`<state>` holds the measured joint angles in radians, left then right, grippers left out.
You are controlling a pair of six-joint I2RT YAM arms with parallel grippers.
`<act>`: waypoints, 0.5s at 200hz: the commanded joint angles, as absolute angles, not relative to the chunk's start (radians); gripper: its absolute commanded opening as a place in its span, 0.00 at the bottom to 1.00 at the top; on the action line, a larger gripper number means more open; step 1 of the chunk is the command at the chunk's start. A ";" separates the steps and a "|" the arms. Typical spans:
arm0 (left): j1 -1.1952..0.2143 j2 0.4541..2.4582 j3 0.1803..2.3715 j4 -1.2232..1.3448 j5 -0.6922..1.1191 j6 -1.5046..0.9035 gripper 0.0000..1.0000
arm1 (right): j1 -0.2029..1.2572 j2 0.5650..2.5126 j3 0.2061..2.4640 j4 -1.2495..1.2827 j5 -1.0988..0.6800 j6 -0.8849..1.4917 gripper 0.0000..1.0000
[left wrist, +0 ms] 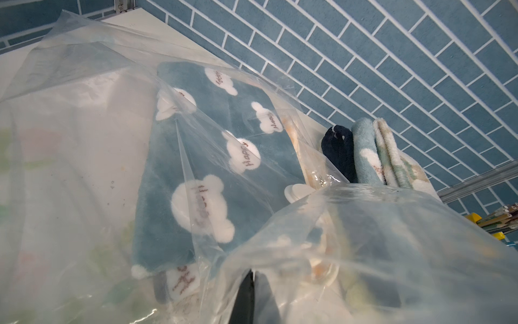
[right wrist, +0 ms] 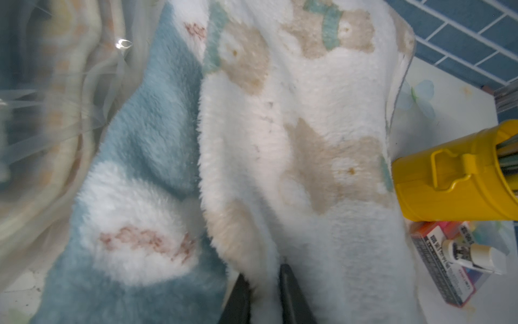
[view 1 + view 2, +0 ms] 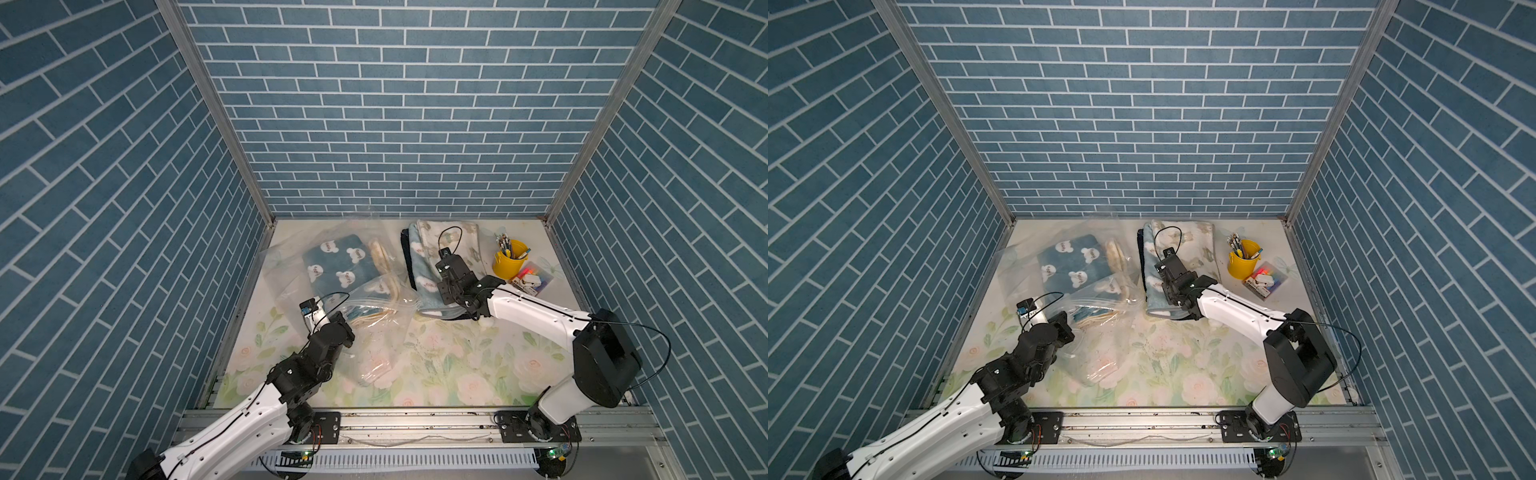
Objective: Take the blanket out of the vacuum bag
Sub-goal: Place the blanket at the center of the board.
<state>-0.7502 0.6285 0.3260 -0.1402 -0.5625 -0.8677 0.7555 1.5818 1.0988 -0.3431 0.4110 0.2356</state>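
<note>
Clear plastic bag lies along the worktop's left side, long axis back-to-front, blue blanket inside toward the back. The left gripper pinches the bag's film, jaws together; the right gripper, narrow, is at a white blanket back-right.

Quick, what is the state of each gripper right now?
The left gripper is closed, pinching the vacuum bag.
The right gripper is slightly open at a fold of the white blanket.
</note>
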 commanded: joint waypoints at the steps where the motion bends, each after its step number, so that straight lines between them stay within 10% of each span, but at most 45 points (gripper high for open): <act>1: -0.745 0.621 0.330 -0.130 -0.566 -0.858 0.00 | 0.751 1.572 1.087 -0.334 0.346 0.248 0.35; 49: -0.744 0.600 0.313 -0.130 -0.555 -0.873 0.00 | 0.772 1.535 1.036 -0.276 0.262 0.269 0.54; 100: -0.745 0.604 0.311 -0.126 -0.553 -0.871 0.00 | 0.782 1.605 1.020 -0.338 0.434 0.281 0.44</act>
<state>-0.7502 0.6067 0.3206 -0.1333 -0.5514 -0.8719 0.7776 1.5742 1.0431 -0.3016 0.3370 0.2451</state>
